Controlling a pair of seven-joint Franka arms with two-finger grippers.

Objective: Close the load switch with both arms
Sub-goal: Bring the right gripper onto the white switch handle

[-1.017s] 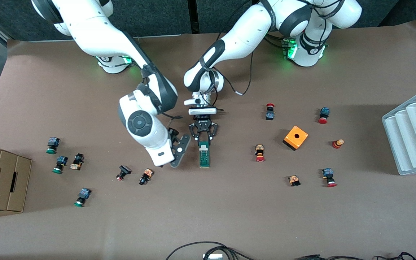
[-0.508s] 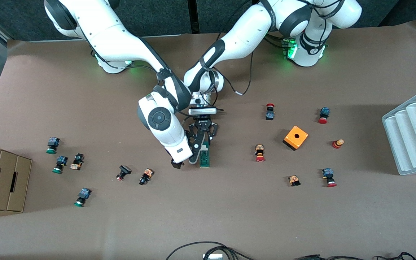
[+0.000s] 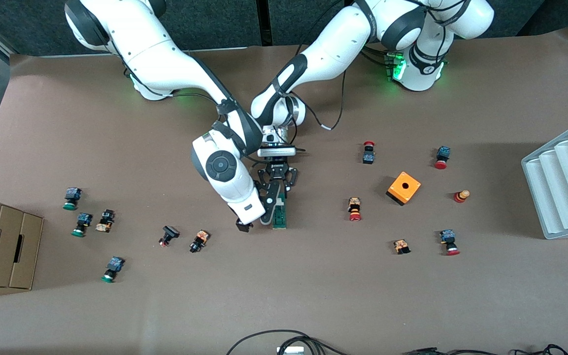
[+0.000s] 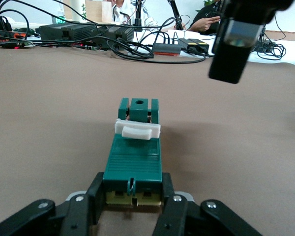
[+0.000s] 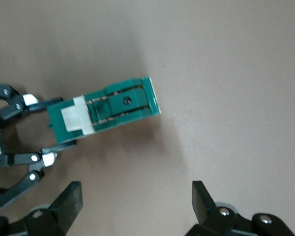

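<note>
**Observer:** Where's the load switch sitting?

**Me:** The load switch [image 3: 279,213] lies flat on the table [image 3: 313,286] about midway between the two arms' ends, long axis running toward the front camera. I have the left gripper [image 3: 277,191] clenched on the end nearest the bases; in the left wrist view its fingers [image 4: 171,209] press against both sides of the green body [image 4: 133,164].

**Observer:** Why hold it at that end?

**Me:** As I read it, to pin the body so it can't skid when the white sliding piece [image 4: 136,130] gets pushed. Clamping at the end also leaves the slider and the rest of the top free.

**Observer:** And the right arm?

**Me:** The right gripper [image 3: 251,222] hangs low over the table just beside the switch, toward the right arm's end. Its fingers [image 5: 69,201] are spread wide and hold nothing; its wrist view shows the switch lying apart from them.

**Observer:** So nothing's closed yet?

**Me:** I'd judge not. The right gripper isn't touching the slider, so it needs lining up with the white piece first. The orange box [image 3: 404,188] and the scattered push buttons [image 3: 355,208] are well apart, out of the way
</note>
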